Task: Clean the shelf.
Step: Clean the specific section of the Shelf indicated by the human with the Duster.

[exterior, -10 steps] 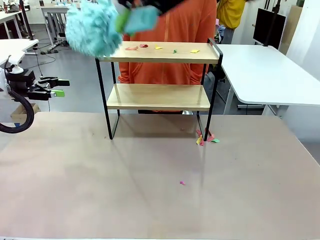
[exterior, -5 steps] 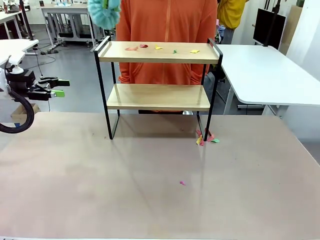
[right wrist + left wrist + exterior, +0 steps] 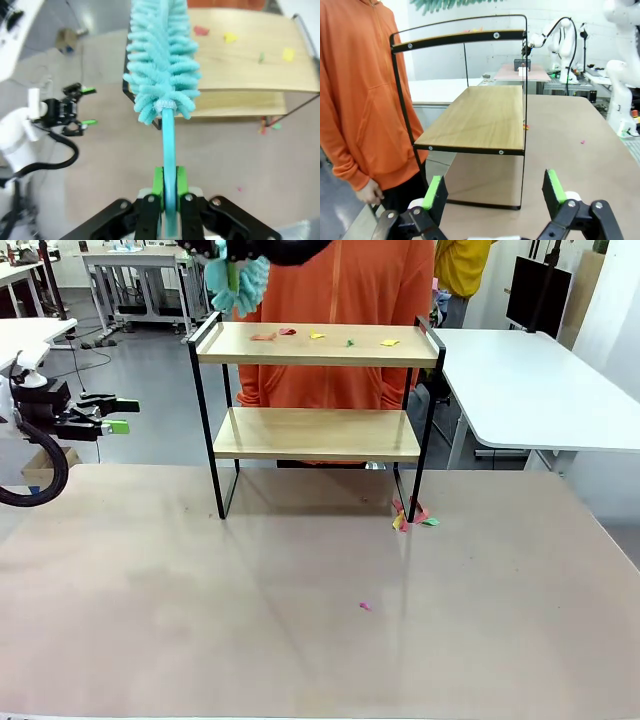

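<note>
A: What lies past the beige surface?
B: Grey floor. A white table at the right, a dark monitor behind it.
A: And far left?
B: More white desks on dark legs.

The shelf is showing two boards of pale wood, faintly grained and matt, sitting in a thin black metal frame that is catching a slight sheen. The duster is carrying a head of fluffy teal cloth loops on a smooth, glossy teal plastic handle. The right claw is looking hard, black and matt, with green pads. Bright paper scraps are lying thin and dull. The table is looking smooth, matt and beige.
</note>
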Available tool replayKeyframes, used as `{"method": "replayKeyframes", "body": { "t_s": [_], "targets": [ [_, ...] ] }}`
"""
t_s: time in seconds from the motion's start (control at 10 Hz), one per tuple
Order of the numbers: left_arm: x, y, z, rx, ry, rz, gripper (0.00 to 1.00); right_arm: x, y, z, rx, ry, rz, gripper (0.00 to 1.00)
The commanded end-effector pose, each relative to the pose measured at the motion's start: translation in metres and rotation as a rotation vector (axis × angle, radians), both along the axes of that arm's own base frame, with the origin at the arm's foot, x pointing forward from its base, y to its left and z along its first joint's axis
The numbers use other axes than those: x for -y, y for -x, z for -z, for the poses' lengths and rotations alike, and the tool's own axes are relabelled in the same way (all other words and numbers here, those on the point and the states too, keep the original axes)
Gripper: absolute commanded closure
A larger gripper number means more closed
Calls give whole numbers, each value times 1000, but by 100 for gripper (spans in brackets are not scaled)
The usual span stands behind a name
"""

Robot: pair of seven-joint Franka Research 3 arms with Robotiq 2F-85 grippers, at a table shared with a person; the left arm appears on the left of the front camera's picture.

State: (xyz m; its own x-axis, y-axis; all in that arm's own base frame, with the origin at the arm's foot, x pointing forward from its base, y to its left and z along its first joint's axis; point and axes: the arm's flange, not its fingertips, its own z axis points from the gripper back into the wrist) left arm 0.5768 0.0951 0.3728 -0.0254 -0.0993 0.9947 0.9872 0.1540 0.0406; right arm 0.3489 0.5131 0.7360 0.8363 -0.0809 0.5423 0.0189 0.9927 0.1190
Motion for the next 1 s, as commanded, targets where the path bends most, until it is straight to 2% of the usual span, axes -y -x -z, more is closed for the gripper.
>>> {"method": "replayKeyframes", "body": {
  "t_s": [0.0, 0.3, 0.6, 0.9],
  "targets": [
    [0, 2, -4, 6, -5, 1, 0, -47, -26, -37, -25, -34, 39, 87],
    [0, 2, -4, 6, -5, 1, 0, -49, -32, -17, -60, -23, 47, 87],
    [0, 2, -4, 6, -5, 1, 0, -47, -32, 11, -139, -15, 38, 87],
    [0, 2, -4, 6, -5, 1, 0, -38, -30, 26, -178, -11, 23, 87]
  ]
}}
